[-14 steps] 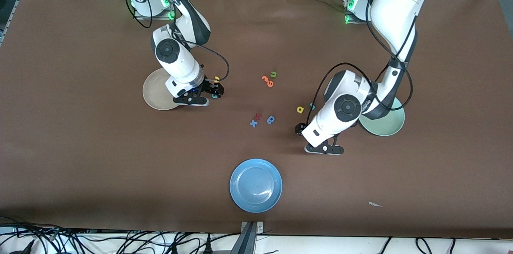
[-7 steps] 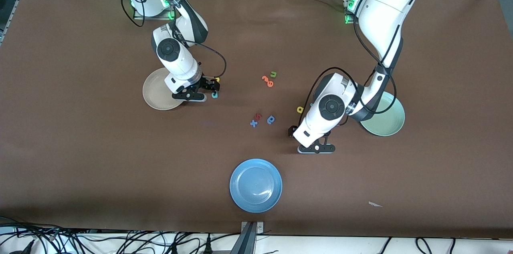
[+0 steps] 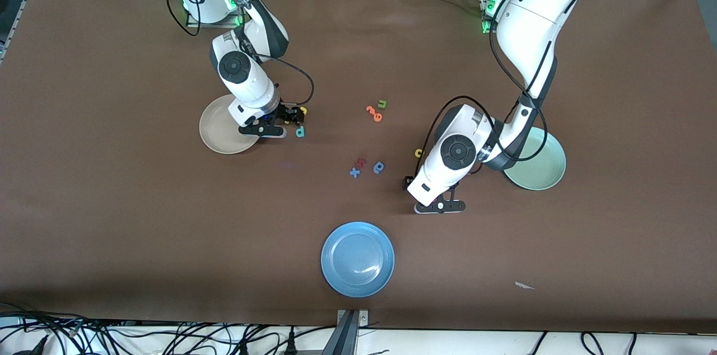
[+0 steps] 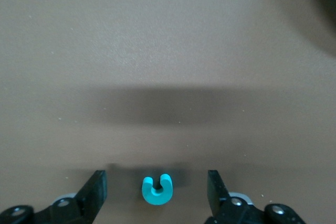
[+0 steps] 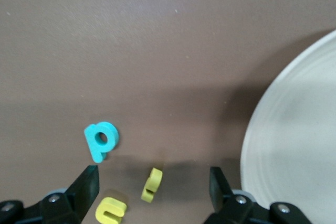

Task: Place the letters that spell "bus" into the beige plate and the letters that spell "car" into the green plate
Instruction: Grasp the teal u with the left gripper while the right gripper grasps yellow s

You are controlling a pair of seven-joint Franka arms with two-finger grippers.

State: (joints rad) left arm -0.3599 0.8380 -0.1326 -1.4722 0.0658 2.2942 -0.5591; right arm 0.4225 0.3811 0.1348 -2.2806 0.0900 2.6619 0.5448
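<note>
We are at the pick-up step on both sides, and neither plate shows a letter in it yet. Our left tool [image 4: 156, 192] is low over the tabletop just beside the green plate [image 3: 542, 176], its fingers [image 4: 94, 190] set well apart with the teal c [image 4: 156, 189] lying flat between them, touched by neither. We judge the next move there is to press the fingers together on the c, lift it and carry it to the green plate. The yellow a [image 3: 418, 153] lies close by, toward the middle of the tabletop from that plate.

Our right tool [image 5: 152, 192] is just beside the beige plate [image 3: 215, 130], also spread wide and holding nothing. The yellow s [image 5: 151, 184] lies between its fingers, the yellow u [image 5: 110, 210] close to one finger, and the teal b [image 5: 101, 139] a little farther from the beige plate. We think the s is the likeliest target.
</note>
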